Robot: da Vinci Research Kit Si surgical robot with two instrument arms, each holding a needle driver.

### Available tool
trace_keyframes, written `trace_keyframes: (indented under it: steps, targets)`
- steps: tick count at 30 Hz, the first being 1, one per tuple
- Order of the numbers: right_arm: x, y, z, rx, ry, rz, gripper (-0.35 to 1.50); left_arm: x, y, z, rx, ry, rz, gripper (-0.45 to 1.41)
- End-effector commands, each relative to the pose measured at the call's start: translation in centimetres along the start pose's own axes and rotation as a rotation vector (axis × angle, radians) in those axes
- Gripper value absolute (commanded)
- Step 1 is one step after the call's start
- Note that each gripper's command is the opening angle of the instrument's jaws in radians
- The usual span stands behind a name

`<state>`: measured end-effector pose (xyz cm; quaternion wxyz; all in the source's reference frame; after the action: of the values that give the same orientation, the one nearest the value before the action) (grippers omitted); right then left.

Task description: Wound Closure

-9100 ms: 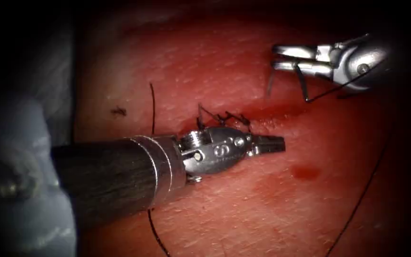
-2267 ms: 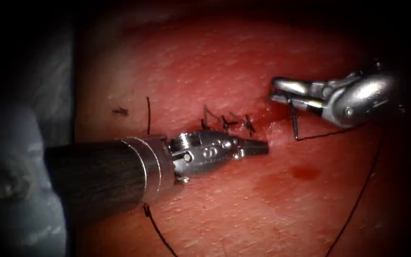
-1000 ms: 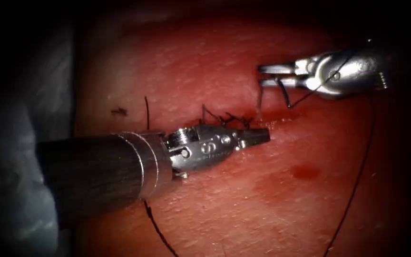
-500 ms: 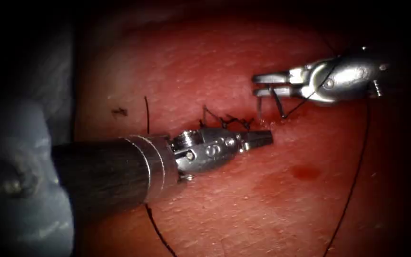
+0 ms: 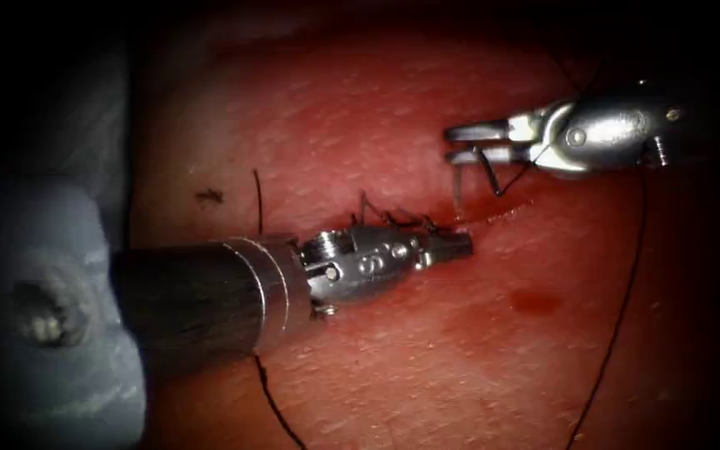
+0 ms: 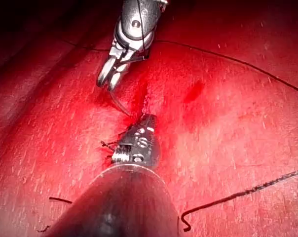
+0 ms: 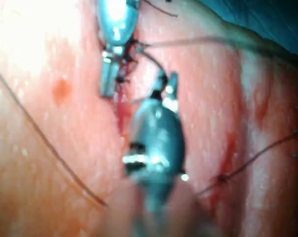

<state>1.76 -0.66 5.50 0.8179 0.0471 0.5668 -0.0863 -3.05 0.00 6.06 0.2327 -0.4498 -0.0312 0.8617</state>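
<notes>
Right gripper (image 5: 460, 143) — closed on the needle (image 5: 487, 173), gripping it near the thread end of its curve. The needle hangs below the jaws; its tip (image 5: 457, 196) points down at the cut (image 5: 493, 215), just above the tissue (image 5: 377, 108), and whether it has entered cannot be told. The thread (image 5: 618, 325) runs from the needle past the right gripper and down across the tissue. Left gripper (image 5: 458, 244) — closed, holding nothing, its tip resting at the cut beside the finished stitches (image 5: 393, 218). A spot of red fluid (image 5: 533, 301) lies below the cut.
</notes>
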Motion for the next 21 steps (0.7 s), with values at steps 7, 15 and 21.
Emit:
trace_keyframes:
  steps: [7, 15, 21]
  targets:
    - [-0.03, -0.04, 0.11, 0.016, -0.01, 0.02, -0.35, -0.1, 0.07, 0.09, -0.038, -0.043, -0.007, -0.23]
    - [-0.06, 0.03, 0.18, 0.063, -0.058, 0.14, -0.35, -0.36, 0.02, 0.17, -0.04, -0.12, 0.018, -0.21]
    - [-0.15, 0.07, 0.24, 0.12, -0.109, 0.261, -0.35, -0.41, 0.03, 0.18, -0.046, -0.142, 0.025, -0.2]
